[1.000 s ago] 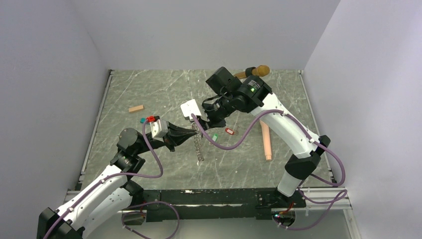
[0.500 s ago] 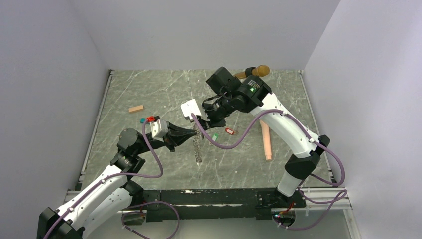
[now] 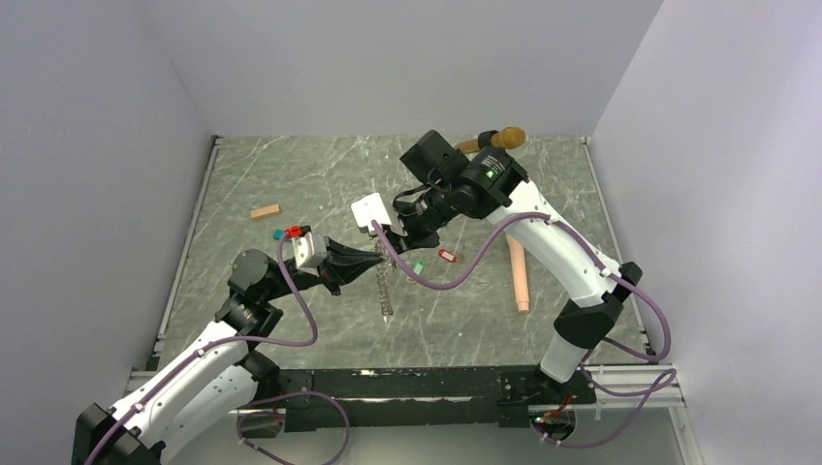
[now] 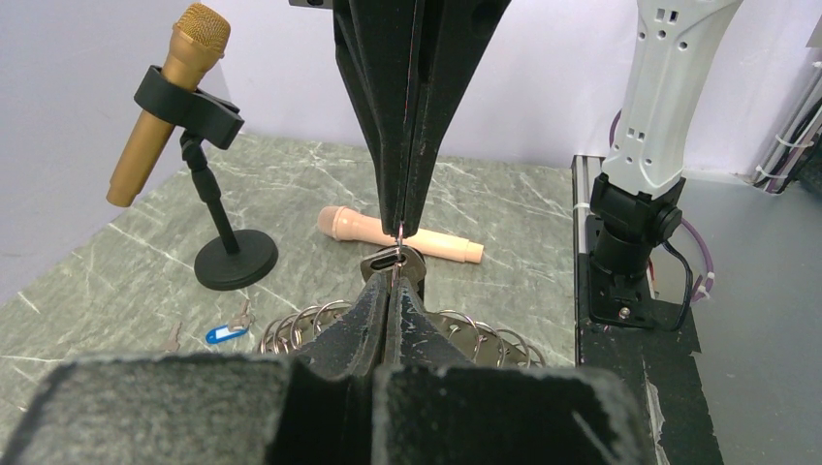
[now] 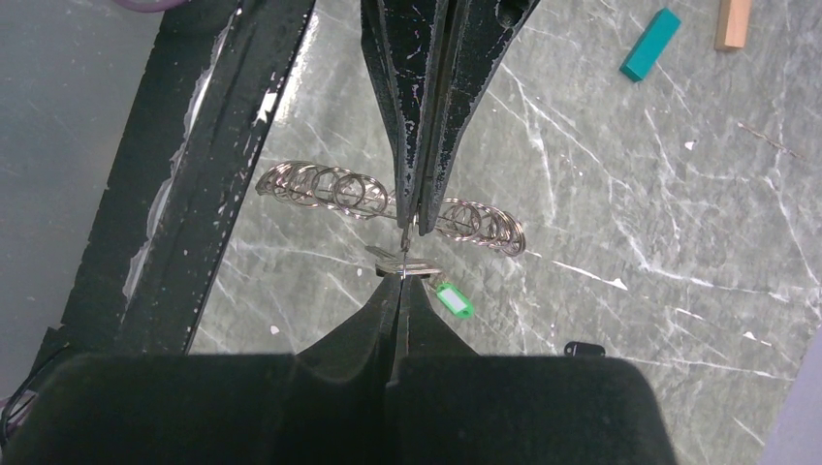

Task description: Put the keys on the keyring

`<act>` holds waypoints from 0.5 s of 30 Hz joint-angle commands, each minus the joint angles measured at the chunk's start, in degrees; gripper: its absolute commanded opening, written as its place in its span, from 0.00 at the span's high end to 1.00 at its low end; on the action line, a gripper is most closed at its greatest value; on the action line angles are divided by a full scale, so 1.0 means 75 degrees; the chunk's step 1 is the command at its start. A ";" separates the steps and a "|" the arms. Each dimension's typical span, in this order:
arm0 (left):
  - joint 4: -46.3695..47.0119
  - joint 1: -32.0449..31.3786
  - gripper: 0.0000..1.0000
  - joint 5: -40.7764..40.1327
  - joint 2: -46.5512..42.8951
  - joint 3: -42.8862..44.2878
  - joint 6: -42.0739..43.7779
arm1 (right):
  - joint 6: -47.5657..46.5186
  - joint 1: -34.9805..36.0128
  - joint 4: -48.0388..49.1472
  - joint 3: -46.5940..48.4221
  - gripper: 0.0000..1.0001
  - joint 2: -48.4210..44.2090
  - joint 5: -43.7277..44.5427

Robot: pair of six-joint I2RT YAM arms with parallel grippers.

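The keyring [image 3: 388,289] hangs edge-on as a string of wire loops from my left gripper [image 3: 378,260], which is shut on its top. In the left wrist view its loops [image 4: 300,325] fan out behind the shut left gripper [image 4: 393,279]. My right gripper [image 3: 391,240] meets it tip to tip, shut on a thin wire loop running through the head of a metal key [image 4: 393,260]. A key [image 5: 402,262] with a green tag [image 5: 453,298] lies on the table below the right gripper [image 5: 401,278]. Other keys lie on the table: red-tagged [image 3: 446,255], blue-tagged [image 4: 226,333], black-tagged [image 5: 584,348].
A gold microphone [image 4: 170,87] stands on a round black base [image 4: 236,262] at the back. A pink microphone [image 3: 519,274] lies right of centre. A tan block [image 3: 265,211] and a teal block [image 5: 649,44] lie at the left. The table's black front rail [image 3: 417,383] runs below.
Both arms keep their places, tips together. The hanging lower end of the keyring has swung very slightly to the left.
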 commanded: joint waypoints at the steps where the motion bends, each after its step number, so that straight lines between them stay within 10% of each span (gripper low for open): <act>1: 0.0670 0.0030 1.00 0.0102 -0.0107 0.0065 -0.0125 | 0.0091 -0.0024 0.0089 0.0024 1.00 0.0018 -0.0256; 15: 0.0688 0.0036 1.00 0.0101 -0.0110 0.0066 -0.0128 | 0.0089 -0.0039 0.0093 0.0025 1.00 0.0039 -0.0293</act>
